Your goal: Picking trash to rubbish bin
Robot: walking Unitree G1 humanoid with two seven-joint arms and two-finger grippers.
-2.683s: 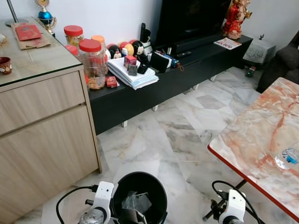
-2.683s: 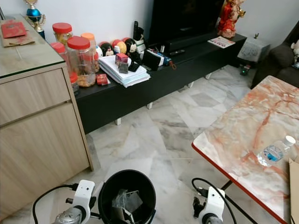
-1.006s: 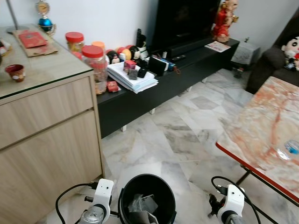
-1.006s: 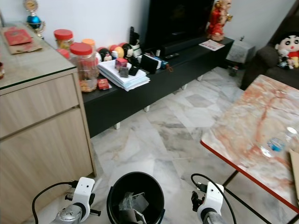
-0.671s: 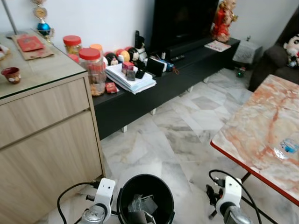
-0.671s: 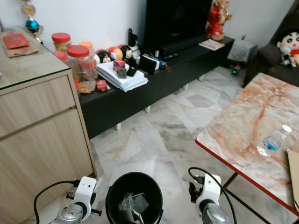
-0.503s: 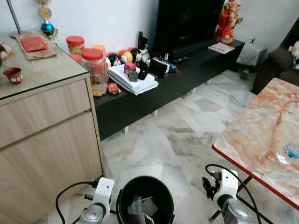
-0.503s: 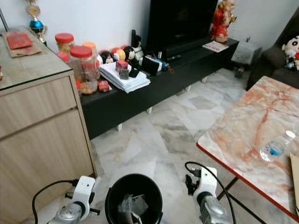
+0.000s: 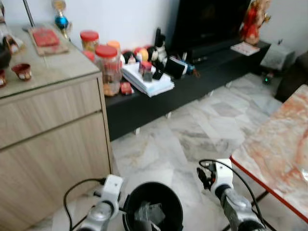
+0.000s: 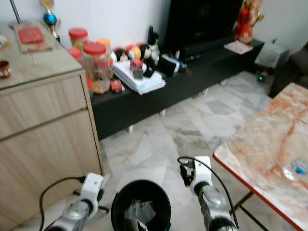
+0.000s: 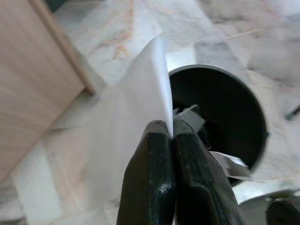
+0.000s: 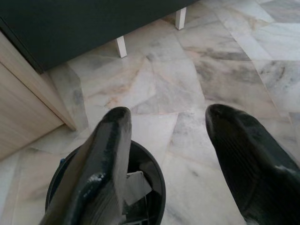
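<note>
A black round rubbish bin (image 9: 155,211) stands on the marble floor just in front of me, with crumpled clear trash (image 10: 137,211) lying inside it. My left gripper (image 11: 169,129) is shut on the edge of a thin white sheet (image 11: 136,122), held right beside the bin's rim (image 11: 255,112). The sheet hangs toward the floor on the cabinet side. My right gripper (image 12: 168,115) is open with its fingers wide apart and empty, hovering over the floor on the other side of the bin (image 12: 145,168). A clear plastic bottle (image 10: 298,169) lies on the marble table.
A wooden cabinet (image 9: 48,130) stands close on the left. A black TV bench (image 9: 192,86) with jars, papers and small items runs along the far wall. The red-edged marble table (image 9: 279,154) juts in from the right. Open floor (image 9: 192,134) lies between them.
The camera has swung left, so the cabinet shows more and the table less. My right arm has lifted and come forward beside the bin. The bin has not moved.
</note>
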